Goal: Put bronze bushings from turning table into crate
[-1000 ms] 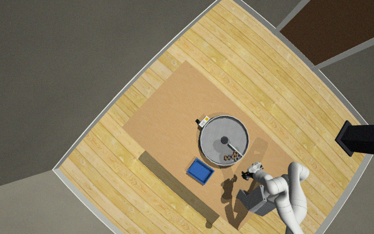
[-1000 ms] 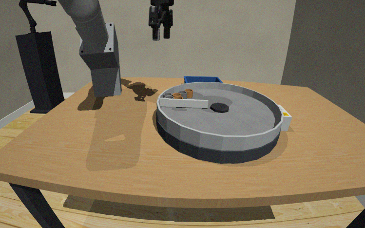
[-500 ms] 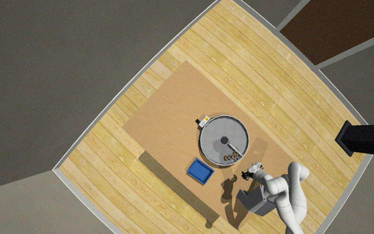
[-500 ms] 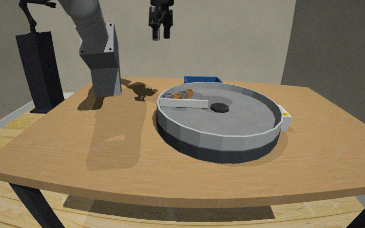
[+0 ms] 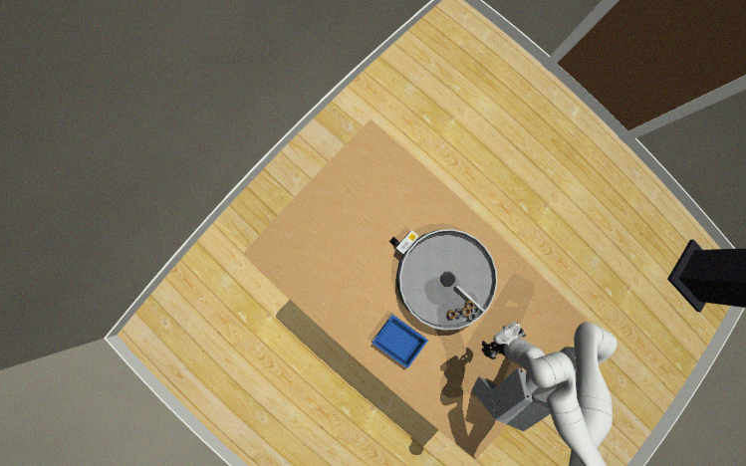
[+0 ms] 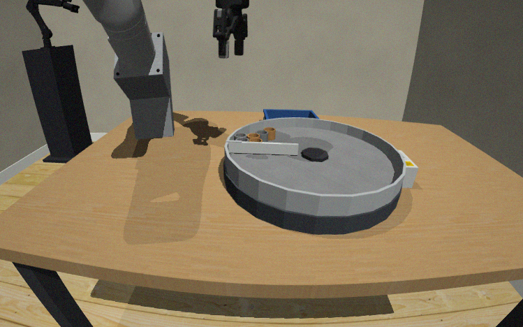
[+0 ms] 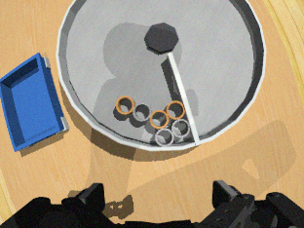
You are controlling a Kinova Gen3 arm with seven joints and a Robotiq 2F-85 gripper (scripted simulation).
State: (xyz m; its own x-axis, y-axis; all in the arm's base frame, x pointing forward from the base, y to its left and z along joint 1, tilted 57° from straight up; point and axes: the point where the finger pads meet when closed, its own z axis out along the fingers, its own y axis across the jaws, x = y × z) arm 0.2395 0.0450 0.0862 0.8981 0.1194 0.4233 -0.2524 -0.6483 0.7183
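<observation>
The gripper (image 6: 230,50) hangs high above the wooden table (image 6: 165,211), fingers spread to their full width and nothing between them, off the near edge of the turning table (image 7: 78,101) rather than over it. In the wrist view, three bronze bushings (image 7: 125,105) and three steel bushings (image 7: 140,114) stand upright in a cluster on the grey disc, bunched against a white bar (image 7: 181,90) that runs from the dark hub (image 7: 162,36) out to the rim. One bronze bushing stands slightly apart at the cluster's end farthest from the bar; the other two sit closer to it, with two steel bushings nearest the rim. The blue crate (image 7: 30,101) rests on the table just beside the turning table's rim. A small white box (image 6: 409,168) with a yellow label sits against the turning table's far side from the arm.
</observation>
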